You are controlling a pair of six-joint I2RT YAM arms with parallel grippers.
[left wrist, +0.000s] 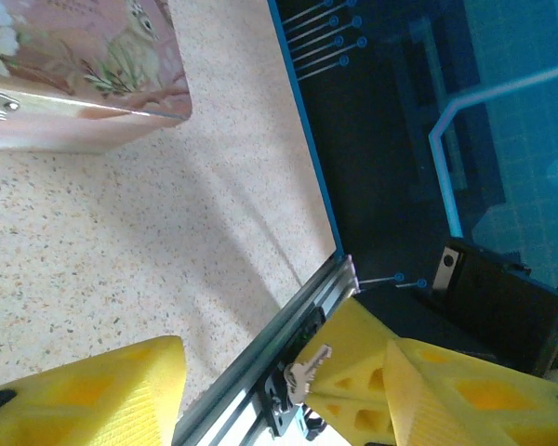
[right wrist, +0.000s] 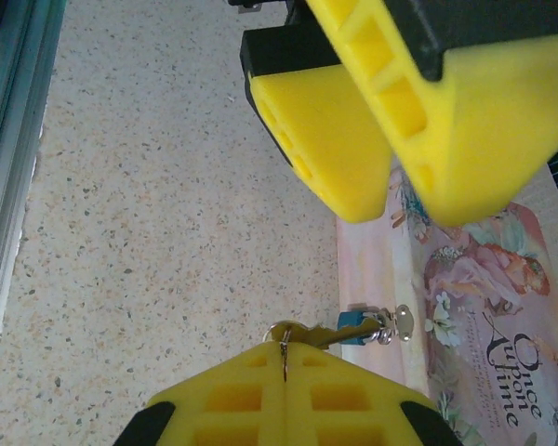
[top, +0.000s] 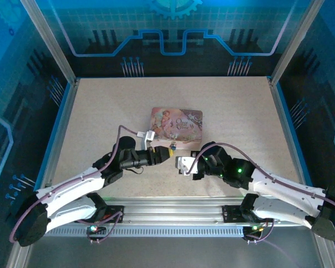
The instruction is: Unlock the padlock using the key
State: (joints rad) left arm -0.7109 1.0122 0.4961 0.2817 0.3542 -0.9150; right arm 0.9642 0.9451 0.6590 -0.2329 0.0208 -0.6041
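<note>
probably a robotics lab: aluminium frame (top: 50, 42), blue circuit-print walls (top: 173, 22).

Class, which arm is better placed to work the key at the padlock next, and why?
Right. The right tool is shut on the key, which is still in the air, short of the padlock by the tin; the left tool is open beside them, holding nothing.

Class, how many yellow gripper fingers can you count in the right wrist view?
4. Two of the right gripper, pressed together at the bottom on the key; two of the left gripper, apart at the top. None seems hidden.
</note>
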